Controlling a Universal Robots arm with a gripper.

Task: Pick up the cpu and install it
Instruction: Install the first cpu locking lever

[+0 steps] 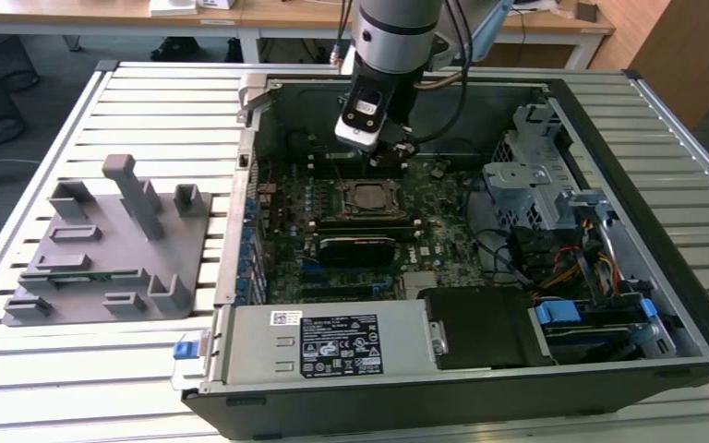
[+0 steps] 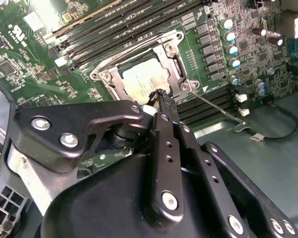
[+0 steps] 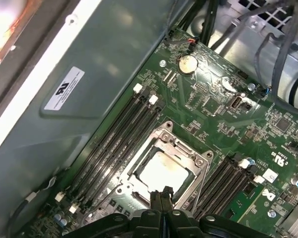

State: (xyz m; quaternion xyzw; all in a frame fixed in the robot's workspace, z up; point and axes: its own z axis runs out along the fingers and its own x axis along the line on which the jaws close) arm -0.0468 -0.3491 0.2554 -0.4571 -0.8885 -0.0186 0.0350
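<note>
We see the arm (image 1: 398, 37) reaching down into an open computer case (image 1: 453, 399) that lies on its side on the slatted counter (image 1: 108, 378). The cpu (image 1: 369, 197) sits flat in the socket frame (image 1: 346, 210) on the green motherboard (image 1: 443, 231), pale metal top facing up. In both wrist views the cpu (image 2: 145, 79) (image 3: 164, 169) lies square inside the metal rim, with the frame's corners and screws standing around it.

The jaws are pressed together, tip to tip, and hold nothing that we can make out. In the exterior view they hang over the board just past the socket, on the side nearer the back wall of the case. In both wrist views the dark fingertips (image 2: 160, 96) overlap the near edge of the chip (whether they touch it or hover just above it, we cannot tell).

Black memory slots (image 3: 114, 141) run along both sides of the socket. A thin metal lever (image 2: 213, 106) sticks out from one corner of the frame, angled away over the board. In the first wrist view a round coin cell (image 3: 188, 63) shines further up the board.

Beside the case, on the exterior view's left, a grey plastic fixture (image 1: 108, 254) stands on the counter, well apart from the jaws.
</note>
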